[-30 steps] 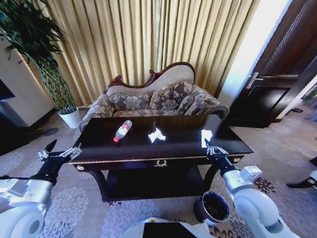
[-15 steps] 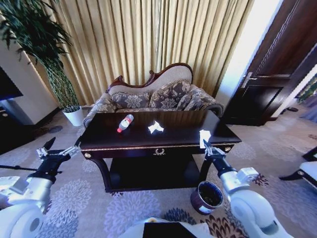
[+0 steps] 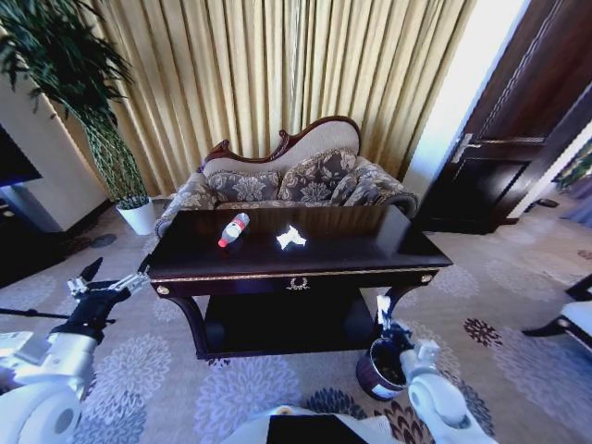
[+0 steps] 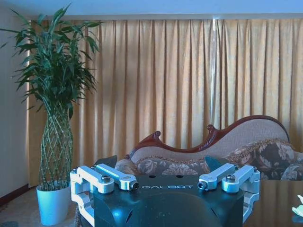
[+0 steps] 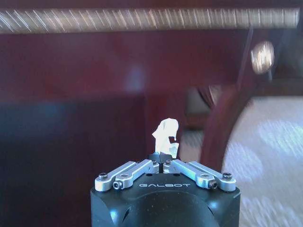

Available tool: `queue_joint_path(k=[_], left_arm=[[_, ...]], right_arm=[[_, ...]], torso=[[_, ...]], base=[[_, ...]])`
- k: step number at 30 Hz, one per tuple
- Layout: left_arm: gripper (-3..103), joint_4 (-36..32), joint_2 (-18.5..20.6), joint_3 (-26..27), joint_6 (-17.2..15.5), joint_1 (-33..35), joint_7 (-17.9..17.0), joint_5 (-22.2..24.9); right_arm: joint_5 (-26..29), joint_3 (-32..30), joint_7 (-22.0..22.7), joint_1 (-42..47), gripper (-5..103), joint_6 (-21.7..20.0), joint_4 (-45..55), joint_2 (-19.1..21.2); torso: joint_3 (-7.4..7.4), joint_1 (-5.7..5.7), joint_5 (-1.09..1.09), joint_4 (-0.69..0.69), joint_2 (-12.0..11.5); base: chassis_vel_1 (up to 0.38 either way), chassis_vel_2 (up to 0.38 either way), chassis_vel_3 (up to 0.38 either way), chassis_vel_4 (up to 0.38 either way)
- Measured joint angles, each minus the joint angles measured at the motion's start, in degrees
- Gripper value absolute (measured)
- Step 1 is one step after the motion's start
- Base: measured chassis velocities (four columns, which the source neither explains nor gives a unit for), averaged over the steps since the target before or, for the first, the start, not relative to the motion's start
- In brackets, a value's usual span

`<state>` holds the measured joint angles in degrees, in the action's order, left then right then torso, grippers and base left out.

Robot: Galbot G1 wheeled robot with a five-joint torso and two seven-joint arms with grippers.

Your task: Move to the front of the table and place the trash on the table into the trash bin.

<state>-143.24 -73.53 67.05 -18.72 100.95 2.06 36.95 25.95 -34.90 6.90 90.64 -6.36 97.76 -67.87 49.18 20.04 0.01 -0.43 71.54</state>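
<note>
Head view, right tool (image 3: 383,317) pinching paper scrap (image 3: 382,303) upright above trash bin (image 3: 374,377)

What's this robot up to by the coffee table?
It is tidying trash off the table into the trash bin. Its right claw is shut on a crumpled paper scrap, held low beside the table's leg just above the bin. A bottle and another paper scrap lie on the tabletop. The left claw hangs open off the table's left end.

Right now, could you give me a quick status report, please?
Right gripper shut on paper scrap, above bin. Left gripper open, beside table. Bottle, another scrap on table.
</note>
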Motion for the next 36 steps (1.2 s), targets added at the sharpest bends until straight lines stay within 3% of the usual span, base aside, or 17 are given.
queue_joint_path(k=[11,18,22,26,34,36], left_arm=[[100,0.0,-0.5,0.7,1.3,1.0,0.0,-0.1],[100,0.0,-0.7,0.5,1.3,0.6,0.0,0.1],[100,0.0,-0.9,-0.1,1.2,0.6,0.0,0.0],[100,0.0,-0.3,-0.4,1.0,0.0,0.0,0.0],[100,0.0,0.0,-0.6,0.8,-0.3,-0.1,0.1],[100,0.0,-0.2,-0.7,0.8,-0.2,-0.1,0.1]], right_arm=[[-5.1,1.1,1.7,-13.2,0,1.2,-26.3,0.6],[-6.1,0.3,4.0,-15.2,-3,1.9,-32.6,0.4],[-7.3,0.1,4.3,-15.3,8,2.0,-33.7,0.0],[-7.5,-0.1,5.4,-15.3,29,2.0,-33.9,-1.2],[-7.4,-0.2,5.8,-14.9,51,2.2,-33.4,-2.2],[-7.3,-0.2,5.8,-14.8,67,2.3,-32.9,-2.2]], torso=[[0.00,0.00,0.00,0.01,0.0],[0.00,0.00,-0.01,0.01,0.0],[0.00,0.00,-0.02,0.00,0.0],[0.00,0.00,-0.01,0.01,0.0],[0.00,-0.01,-0.01,0.01,0.0],[0.00,0.00,-0.01,0.01,0.0]], base=[[0.000,0.000,0.000,0.000],[0.000,0.000,0.000,0.000],[0.000,0.000,0.000,0.000],[0.000,0.000,0.000,0.000],[0.000,0.000,0.000,0.000],[0.000,0.000,0.000,0.000]])
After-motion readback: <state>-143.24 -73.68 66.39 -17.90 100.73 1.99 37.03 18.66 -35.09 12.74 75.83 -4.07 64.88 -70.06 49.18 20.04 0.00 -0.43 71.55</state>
